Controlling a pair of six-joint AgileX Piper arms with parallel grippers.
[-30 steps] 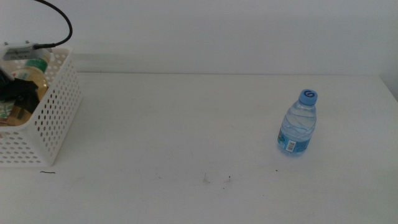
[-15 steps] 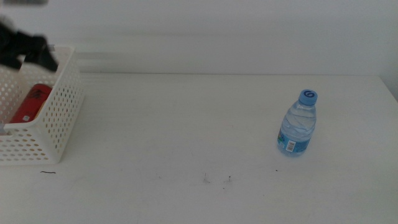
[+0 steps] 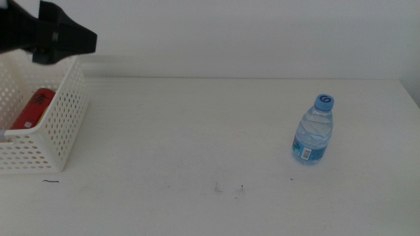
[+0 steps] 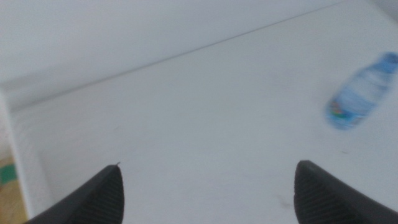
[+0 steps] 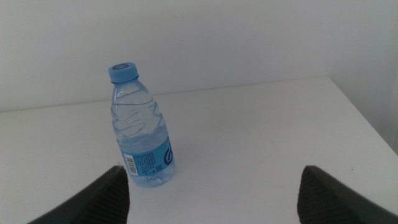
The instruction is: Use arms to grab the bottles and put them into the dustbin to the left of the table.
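Note:
A small clear-blue water bottle (image 3: 314,136) with a blue cap stands upright on the right part of the white table (image 3: 197,131). The white perforated dustbin (image 3: 56,128) sits at the table's left end, and a red soda can (image 3: 31,109) lies inside it. Above the bin's far rim hangs my left gripper (image 3: 62,39), open and empty. Its wrist view shows the left gripper (image 4: 208,180) with jaws wide apart, the bottle (image 4: 360,90) blurred far off, and a yellowish-green patch (image 4: 6,183) inside the bin. My right gripper (image 5: 211,186) is open, still well short of the bottle (image 5: 140,134).
A white wall runs behind the table. A few small dark specks (image 3: 230,189) mark the tabletop near its front. The table's right edge (image 3: 412,98) lies just beyond the bottle. The right arm is out of the middle view.
My left gripper rose out of the dustbin and swung up and to the right. The tea bottle it held there is no longer in its jaws. The water bottle stayed put.

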